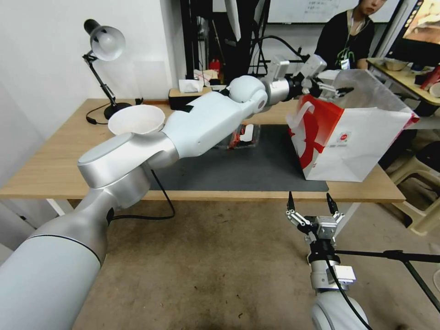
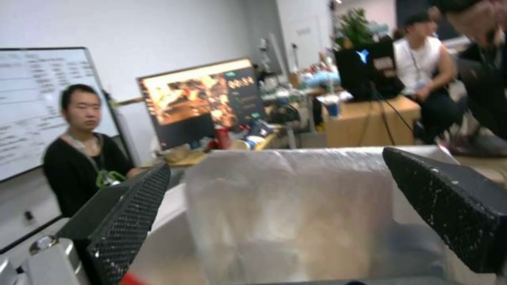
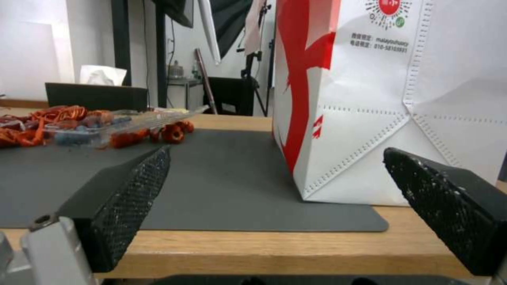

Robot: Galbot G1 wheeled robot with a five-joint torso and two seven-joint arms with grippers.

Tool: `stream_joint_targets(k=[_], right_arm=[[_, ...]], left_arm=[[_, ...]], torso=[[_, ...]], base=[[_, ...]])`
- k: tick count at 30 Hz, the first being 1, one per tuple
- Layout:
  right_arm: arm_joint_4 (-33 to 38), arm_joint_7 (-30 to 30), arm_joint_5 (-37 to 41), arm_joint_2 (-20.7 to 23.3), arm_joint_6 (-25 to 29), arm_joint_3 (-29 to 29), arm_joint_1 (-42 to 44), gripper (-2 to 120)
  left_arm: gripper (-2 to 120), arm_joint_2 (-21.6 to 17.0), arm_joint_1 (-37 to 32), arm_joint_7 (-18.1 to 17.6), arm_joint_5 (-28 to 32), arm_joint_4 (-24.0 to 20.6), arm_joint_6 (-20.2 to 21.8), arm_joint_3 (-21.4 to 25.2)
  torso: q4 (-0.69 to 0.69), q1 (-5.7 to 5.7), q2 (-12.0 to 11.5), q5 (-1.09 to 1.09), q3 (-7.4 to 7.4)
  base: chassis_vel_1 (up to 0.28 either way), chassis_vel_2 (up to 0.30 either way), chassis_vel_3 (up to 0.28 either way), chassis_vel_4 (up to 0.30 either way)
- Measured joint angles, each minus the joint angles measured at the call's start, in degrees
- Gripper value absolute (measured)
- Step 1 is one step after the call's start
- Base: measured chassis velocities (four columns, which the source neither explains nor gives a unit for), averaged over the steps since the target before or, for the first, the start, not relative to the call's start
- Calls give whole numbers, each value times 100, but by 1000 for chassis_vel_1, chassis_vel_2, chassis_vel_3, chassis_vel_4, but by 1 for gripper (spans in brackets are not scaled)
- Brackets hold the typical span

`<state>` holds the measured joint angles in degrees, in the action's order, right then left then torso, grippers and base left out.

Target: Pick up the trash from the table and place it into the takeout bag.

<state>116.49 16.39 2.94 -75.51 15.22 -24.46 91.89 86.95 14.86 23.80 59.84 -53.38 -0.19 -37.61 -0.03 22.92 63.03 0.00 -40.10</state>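
Head view: left gripper (image 1: 331, 87) stretched way out over the open mouth of the bag (image 1: 353, 142), fingers spread, nothing visibly pinched. Bag standing on the right end of the mat (image 1: 247, 172), on the table (image 1: 50, 169). Right gripper (image 1: 311, 206) parked low, just off the table's near edge, fingers apart and empty. White bowl (image 1: 136, 120) and a tray (image 1: 243, 136) of red bits left on the table; loose orange bits on the mat beside the tray.

Left wrist view: looking past the open fingertips (image 2: 132, 209) at the bag's pale top edge, with something hazy and clear between them. Can't tell whether that's wrap or bag, or whether it's touching either finger.

Right wrist view: bag (image 3: 401, 99) filling the right half, tray (image 3: 105, 126) off to the side on the mat. Red round logo near the top with two small lines under it, the lower one a phone number, roughly "010-5810...". Too small to trust fully.

Risk from here: pulling back low could snag the bag rim or a handle and tip the whole bag, since it's light and tall.
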Motion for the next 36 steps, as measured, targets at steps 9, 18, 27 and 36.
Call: stream_joint_targets(k=[9, 18, 27, 36], right_arm=[[35, 2, -12, -61, -31, -2, -11, 100], [101, 2, -18, -30, -88, 21, -10, 100], [121, 2, -18, -8, -118, 52, -20, 100], [92, 1, -19, 7, -113, 61, -12, 100]], left_arm=[[100, -1063, -576, -706, 216, -920, 18, 425], [100, -1903, -1138, -1615, 339, -1728, 131, 889], [100, -2814, -1814, -2454, 344, -2634, 366, 1413], [100, -3406, -2807, -2845, 168, -3398, 473, 2351]], torso=[[3, 0, 0, -2, 0], [2, 0, 0, -1, 0], [5, 0, 0, -2, 0], [3, 0, 0, 0, 0]], base=[[0, 0, 0, 0], [0, 0, 0, 0], [0, 0, 0, 0], [0, 0, 0, 0]])
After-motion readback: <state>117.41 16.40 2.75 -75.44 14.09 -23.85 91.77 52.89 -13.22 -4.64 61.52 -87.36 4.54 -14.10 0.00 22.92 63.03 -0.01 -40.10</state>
